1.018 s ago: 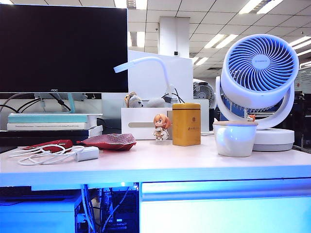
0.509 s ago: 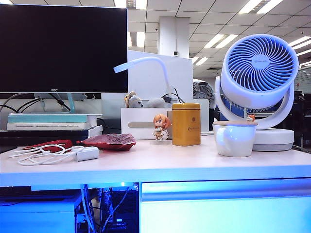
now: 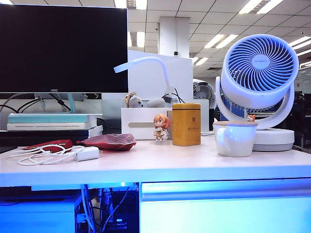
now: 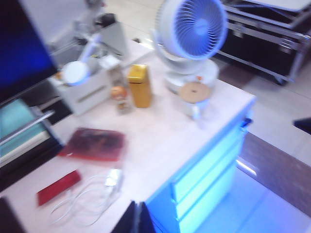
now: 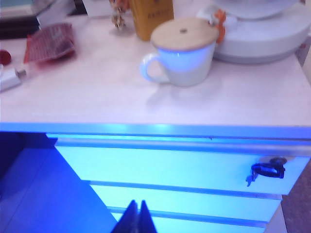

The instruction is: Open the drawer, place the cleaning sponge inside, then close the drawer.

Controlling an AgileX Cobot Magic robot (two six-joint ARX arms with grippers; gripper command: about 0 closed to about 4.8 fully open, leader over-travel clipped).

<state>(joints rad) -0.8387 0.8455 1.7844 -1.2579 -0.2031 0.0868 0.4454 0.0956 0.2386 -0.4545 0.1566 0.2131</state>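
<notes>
The drawer [image 3: 223,213] is a wide white front under the desk top, lit blue and closed. It is also seen as the top front [image 5: 170,167] of a stack of fronts, and as the same stack [image 4: 204,179] from above. The cleaning sponge is out of view in every frame. My left gripper [image 4: 137,219] is shut and empty, held high above the desk's front edge near the white cable. My right gripper [image 5: 137,216] is shut and empty, in front of the desk, higher than its top. Neither arm shows in the exterior view.
On the desk stand a white mug with a wooden lid [image 3: 234,138], a white fan [image 3: 257,73], a yellow tin [image 3: 186,124], a small figurine [image 3: 161,127], a red pouch [image 3: 109,141], a white charger with its cable [image 3: 53,154] and a monitor [image 3: 63,48]. A key [image 5: 266,171] hangs from the top drawer's lock.
</notes>
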